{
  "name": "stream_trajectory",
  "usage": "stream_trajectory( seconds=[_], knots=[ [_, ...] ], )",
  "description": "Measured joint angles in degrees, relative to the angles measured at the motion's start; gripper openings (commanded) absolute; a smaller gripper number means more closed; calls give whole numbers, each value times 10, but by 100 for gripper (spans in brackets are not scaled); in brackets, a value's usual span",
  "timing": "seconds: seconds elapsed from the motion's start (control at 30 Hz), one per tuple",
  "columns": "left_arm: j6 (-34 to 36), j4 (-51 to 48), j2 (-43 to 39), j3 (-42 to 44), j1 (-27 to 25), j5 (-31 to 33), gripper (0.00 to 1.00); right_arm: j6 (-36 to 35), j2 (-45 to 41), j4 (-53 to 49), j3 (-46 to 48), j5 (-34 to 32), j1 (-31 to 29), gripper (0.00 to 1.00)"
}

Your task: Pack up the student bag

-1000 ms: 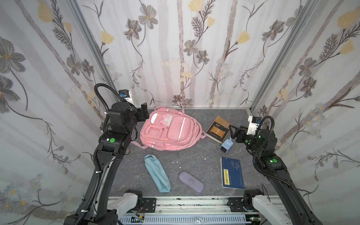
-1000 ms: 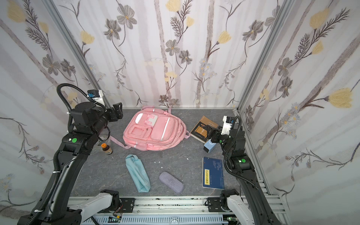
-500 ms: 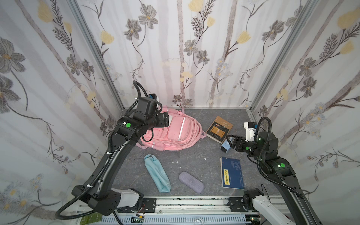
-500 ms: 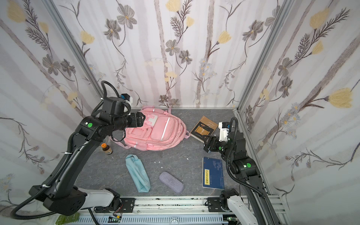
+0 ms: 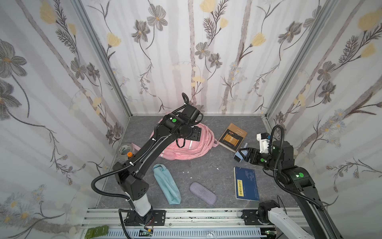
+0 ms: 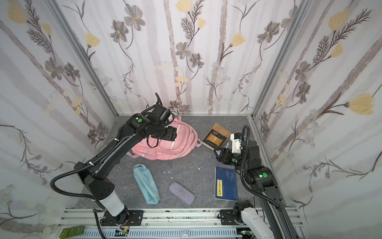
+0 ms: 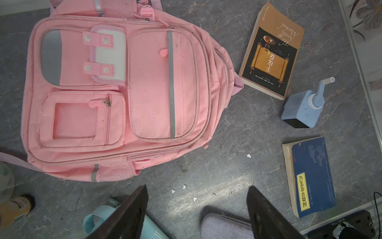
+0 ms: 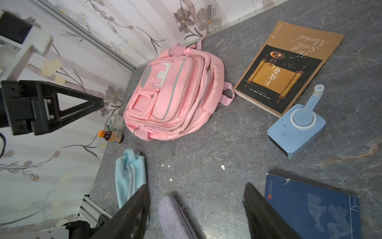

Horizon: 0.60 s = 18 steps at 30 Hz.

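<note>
A: Where's the student bag?
B: Lying flat on the bench near the back wall — pockets facing up.
A: And the left pincer?
B: Hovering above the bag, jaws apart, nothing between them.
A: The right pincer?
B: Spread wide too, gripping nothing — near the blue sharpener beside the brown book.

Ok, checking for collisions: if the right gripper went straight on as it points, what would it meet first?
Probably the bare grey table, between the purple glasses case and the student bag; the right gripper angles downward, though depth is unclear.
</note>
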<state>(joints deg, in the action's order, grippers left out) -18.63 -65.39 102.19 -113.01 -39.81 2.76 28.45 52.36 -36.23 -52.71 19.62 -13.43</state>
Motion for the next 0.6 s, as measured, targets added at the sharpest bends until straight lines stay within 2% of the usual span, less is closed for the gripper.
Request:
stream_trajectory(
  seconds=[0.27, 0.6],
  knots=[
    [-3, 2, 97, -63, -3, -11, 73, 11, -4, 1, 11, 0, 0, 72],
    [-11, 24, 182, -92, -3, -7, 70, 15, 17, 3, 7, 5, 0, 71]
  ],
)
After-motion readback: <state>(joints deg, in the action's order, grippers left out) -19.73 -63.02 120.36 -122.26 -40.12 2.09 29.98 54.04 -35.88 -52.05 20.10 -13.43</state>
